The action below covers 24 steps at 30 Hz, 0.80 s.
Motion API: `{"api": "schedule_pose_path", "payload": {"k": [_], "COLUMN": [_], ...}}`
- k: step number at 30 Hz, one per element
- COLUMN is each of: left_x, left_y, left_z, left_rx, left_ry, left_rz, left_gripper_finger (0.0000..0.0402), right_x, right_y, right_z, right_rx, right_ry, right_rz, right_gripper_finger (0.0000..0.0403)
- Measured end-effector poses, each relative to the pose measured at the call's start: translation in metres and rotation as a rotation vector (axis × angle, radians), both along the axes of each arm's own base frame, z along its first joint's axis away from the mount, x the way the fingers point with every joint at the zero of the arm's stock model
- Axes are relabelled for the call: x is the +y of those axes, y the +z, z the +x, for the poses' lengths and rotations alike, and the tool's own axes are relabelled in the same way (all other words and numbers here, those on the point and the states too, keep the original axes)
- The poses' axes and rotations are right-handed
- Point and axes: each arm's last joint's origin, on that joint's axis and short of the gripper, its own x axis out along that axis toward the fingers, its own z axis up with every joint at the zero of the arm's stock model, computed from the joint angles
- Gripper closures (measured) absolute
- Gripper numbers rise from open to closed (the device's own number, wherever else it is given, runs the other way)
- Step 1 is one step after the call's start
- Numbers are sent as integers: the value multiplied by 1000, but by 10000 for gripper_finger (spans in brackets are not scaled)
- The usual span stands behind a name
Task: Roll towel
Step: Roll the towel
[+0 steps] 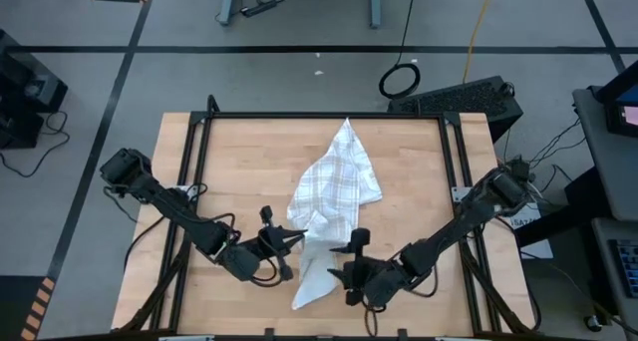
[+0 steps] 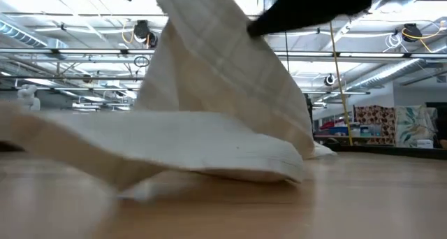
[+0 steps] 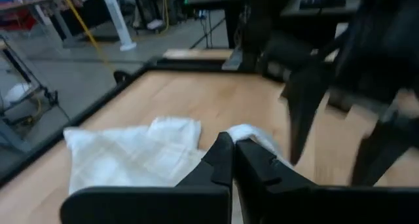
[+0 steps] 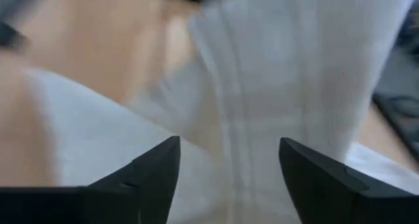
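Observation:
The white towel (image 1: pixel 334 186) with thin grey check lines lies crumpled along the middle of the wooden table. Its far corner (image 1: pixel 347 125) and its near end (image 1: pixel 304 296) rest on the wood. A middle part is drawn up into a peak (image 2: pixel 199 29). My left gripper (image 1: pixel 295 238) is shut at the towel's left edge, about halfway along. My right gripper (image 1: pixel 355 264) stands open just right of the towel's near strip. In the right wrist view its fingers (image 4: pixel 154 175) face the raised cloth (image 4: pixel 294 67), with nothing between them. My left gripper pinches a bunched bit of the towel's left edge (image 3: pixel 247 133) between the free ends of its two shut fingers. It comes nearly level from the table's left side. The pinched cloth is lifted off the wood, and the towel's far and near ends stay lying on it.
Black frame rails (image 1: pixel 189 181) run along the table's left, far and right edges. Bare wood (image 1: pixel 239 162) lies left and right of the towel. Beyond the far edge sit a dark case (image 1: pixel 464 97) and a cable ring (image 1: pixel 399 80) on the floor.

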Motion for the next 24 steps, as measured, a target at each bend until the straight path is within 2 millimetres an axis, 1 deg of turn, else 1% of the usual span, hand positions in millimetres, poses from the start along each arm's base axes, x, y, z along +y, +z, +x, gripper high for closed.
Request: {"api": "schedule_pose_path", "payload": {"k": [3,5,7,10,13,15,18,20,21,22,24], "left_x": [-3,-4,-5,-6,-7,-7,-11,-14,-15,-16,-15], "left_y": [8,14,18,22,23,23,24,24,25,26,31], "left_z": [2,4,5,5,5,5,3,1,-1,-3,-8], "left_rx": [-47,-84,-116,-142,-155,-154,-157,-158,-158,-151,-143], "left_ry": [-44,-71,-105,-141,-148,-151,-164,-176,-184,-192,-164], "left_rz": [22,35,33,28,25,34,31,33,40,55,72], "left_gripper_finger": [396,395,395,395,395,395,395,395,395,395,395], "right_x": [-2,-3,-6,-12,-22,-27,-30,-30,-30,-29,-28], "right_y": [-19,-27,-32,-38,-41,-41,-39,-33,-28,-21,-6], "right_z": [1,2,4,6,12,15,16,15,14,13,10], "right_rx": [1,-17,-36,-48,-38,-32,-30,-28,-24,-24,-34], "right_ry": [-120,-184,-240,-306,-338,-348,-358,-354,-348,-345,-349], "right_rz": [-117,-170,-218,-280,-299,-290,-305,-339,-365,-393,-432], "right_gripper_finger": [135,132,137,158,196,233,309,366,383,390,387]}}
